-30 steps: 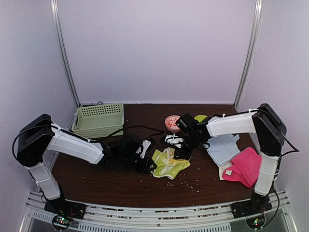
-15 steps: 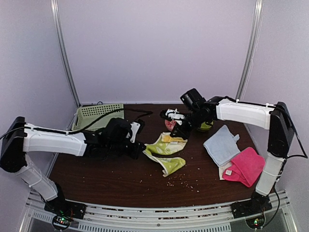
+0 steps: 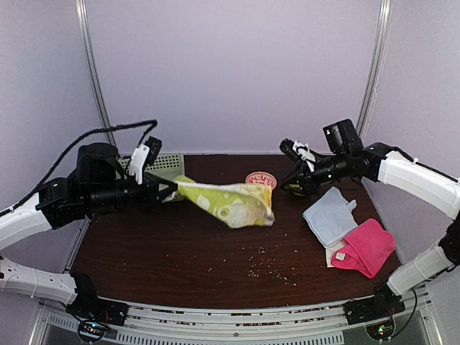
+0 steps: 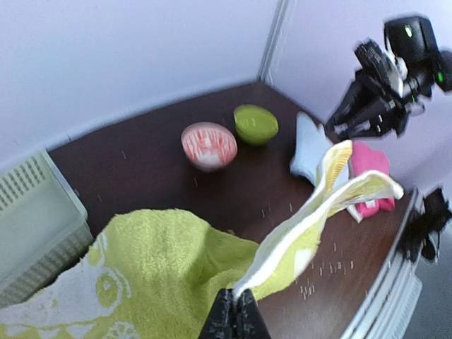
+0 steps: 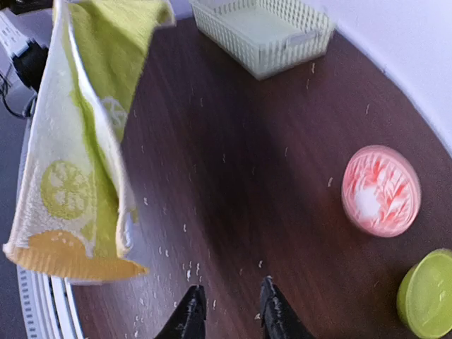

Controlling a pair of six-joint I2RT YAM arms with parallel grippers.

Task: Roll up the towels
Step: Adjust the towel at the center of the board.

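Left gripper (image 4: 234, 319) clenched on an edge of the yellow lemon-print towel (image 3: 230, 205), held aloft over the middle of the table (image 3: 180, 259) | right gripper (image 5: 232, 311) parted, empty, toward far right corner | towel judged light, limp, non-slip; best pinched at hem corners | no legible writing

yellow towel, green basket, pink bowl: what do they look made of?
yellow towel: terry-like cloth, matte; fuzzy pile, hangs limp in folds.
green basket: probably moulded plastic, faint sheen; thin rigid slotted walls.
pink bowl: hard and glossy, pink streaked on white; plastic or glazed ceramic, cannot tell which.
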